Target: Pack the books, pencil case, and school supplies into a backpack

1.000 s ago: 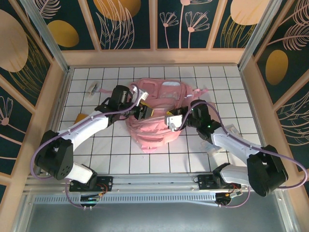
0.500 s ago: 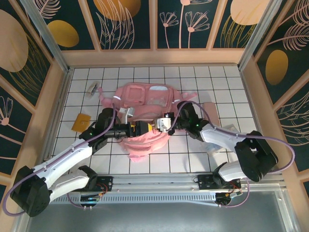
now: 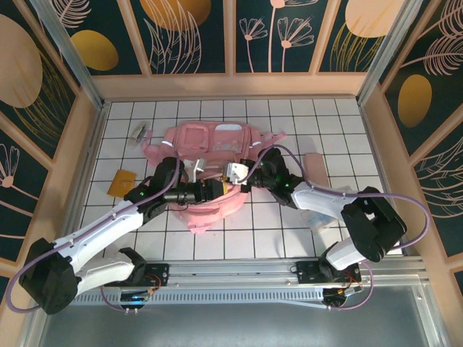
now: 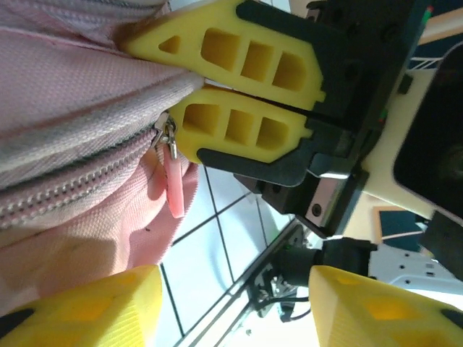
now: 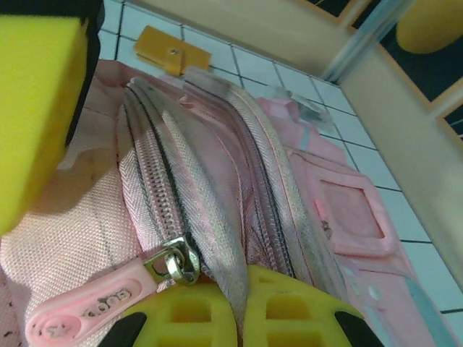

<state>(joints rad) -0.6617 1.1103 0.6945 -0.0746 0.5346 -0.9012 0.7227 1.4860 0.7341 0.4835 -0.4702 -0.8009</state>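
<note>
The pink backpack lies mid-table, its zip running along the near edge. My right gripper is shut on the grey-pink fabric strip beside that zip, right next to the metal slider and its pink pull tab. Facing it, my left gripper is open with nothing between its yellow fingers. Of the school supplies, the orange pad lies left of the bag and a small grey-white piece lies at the back left. The books are out of view.
A flat tan sheet lies right of the backpack. A pale translucent pouch, perhaps the pencil case, sits under the right arm. Wooden walls close in the white tiled table.
The left arm swung from the back of the bag round to its near edge. The right gripper slid left, and the backpack shifted left and back with it.
</note>
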